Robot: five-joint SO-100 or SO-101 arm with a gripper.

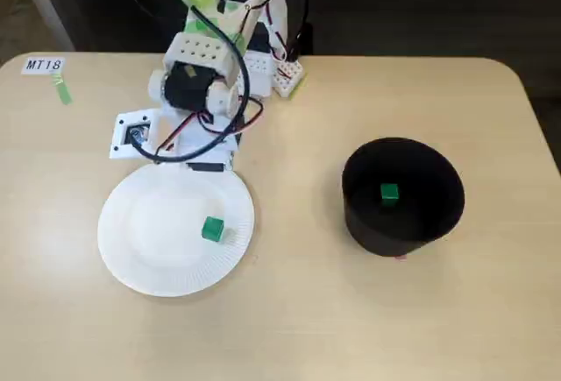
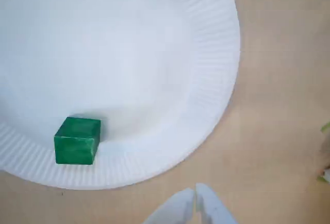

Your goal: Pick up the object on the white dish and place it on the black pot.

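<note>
A tiny green cube, the object [image 1: 212, 229], lies on the white dish [image 1: 140, 258], near its right rim in the fixed view. The wrist view shows the same object [image 2: 77, 140] at the lower left of the dish [image 2: 209, 80]. My gripper [image 2: 196, 189] enters from the bottom edge of the wrist view. Its white fingertips touch, shut on nothing, just off the dish's rim and right of the cube. The arm [image 1: 206, 83] leans over the dish's far edge. The black pot [image 1: 368, 228] stands to the right with a second green cube [image 1: 389, 193] inside.
In the fixed view, a label reading MT18 [image 1: 43, 65] and a strip of green tape [image 1: 62, 92] sit at the table's far left corner. A small white camera mount is fixed to the arm. A wired board [image 1: 285, 73] sits by the arm's base.
</note>
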